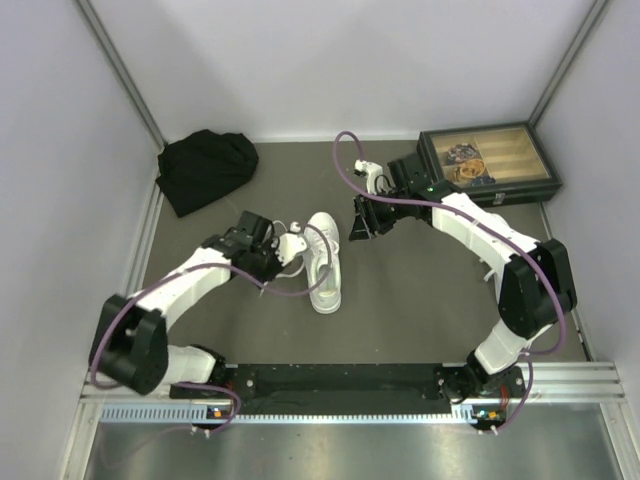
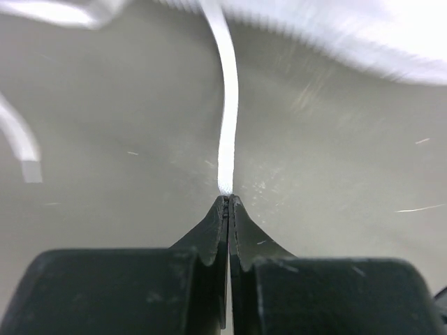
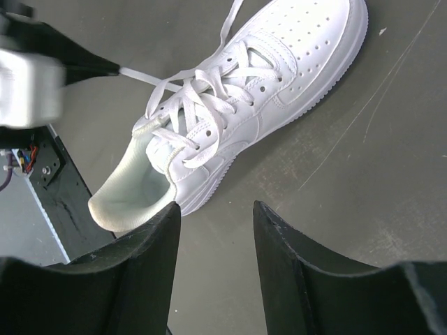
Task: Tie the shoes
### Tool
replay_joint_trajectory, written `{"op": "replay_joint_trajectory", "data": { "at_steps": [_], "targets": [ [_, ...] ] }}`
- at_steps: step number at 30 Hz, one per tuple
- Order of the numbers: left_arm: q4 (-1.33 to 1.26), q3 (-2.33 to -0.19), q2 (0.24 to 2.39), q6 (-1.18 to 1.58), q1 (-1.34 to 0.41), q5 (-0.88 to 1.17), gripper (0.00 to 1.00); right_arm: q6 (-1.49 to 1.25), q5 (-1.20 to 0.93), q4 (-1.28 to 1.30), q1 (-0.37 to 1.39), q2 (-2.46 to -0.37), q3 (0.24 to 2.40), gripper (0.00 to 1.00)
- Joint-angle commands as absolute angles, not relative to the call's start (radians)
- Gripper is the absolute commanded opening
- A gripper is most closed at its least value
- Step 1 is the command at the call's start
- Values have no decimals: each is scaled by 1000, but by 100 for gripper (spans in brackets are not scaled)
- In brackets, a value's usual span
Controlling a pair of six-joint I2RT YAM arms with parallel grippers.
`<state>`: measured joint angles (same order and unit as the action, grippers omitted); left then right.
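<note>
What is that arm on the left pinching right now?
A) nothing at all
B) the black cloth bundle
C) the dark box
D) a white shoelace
D: the left gripper is shut tight on the end of a white lace that runs off toward the sneaker.

Item: one white low-top sneaker (image 1: 325, 262), perforated toe, white sole. It stands upright on its sole between my two arms, heel toward my bases, toe pointing away. Laces (image 3: 202, 105) threaded but untied; one lace end (image 2: 227, 105) drawn straight, pinched in my left gripper (image 2: 228, 199).
</note>
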<state>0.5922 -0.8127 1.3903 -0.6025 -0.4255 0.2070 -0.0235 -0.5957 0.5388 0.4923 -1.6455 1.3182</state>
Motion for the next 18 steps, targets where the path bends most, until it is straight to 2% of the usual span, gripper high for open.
{"op": "replay_joint_trajectory", "data": {
  "at_steps": [1, 8, 18],
  "targets": [
    [577, -871, 1220, -548, -423, 357, 0, -28, -615, 502, 482, -1628, 1342, 46],
    [503, -988, 1193, -445, -425, 527, 0, -55, -661, 488, 480, -1660, 1359, 46],
    [336, -1017, 1281, -370, -460, 614, 0, -163, -776, 439, 480, -1767, 1410, 43]
  ]
}}
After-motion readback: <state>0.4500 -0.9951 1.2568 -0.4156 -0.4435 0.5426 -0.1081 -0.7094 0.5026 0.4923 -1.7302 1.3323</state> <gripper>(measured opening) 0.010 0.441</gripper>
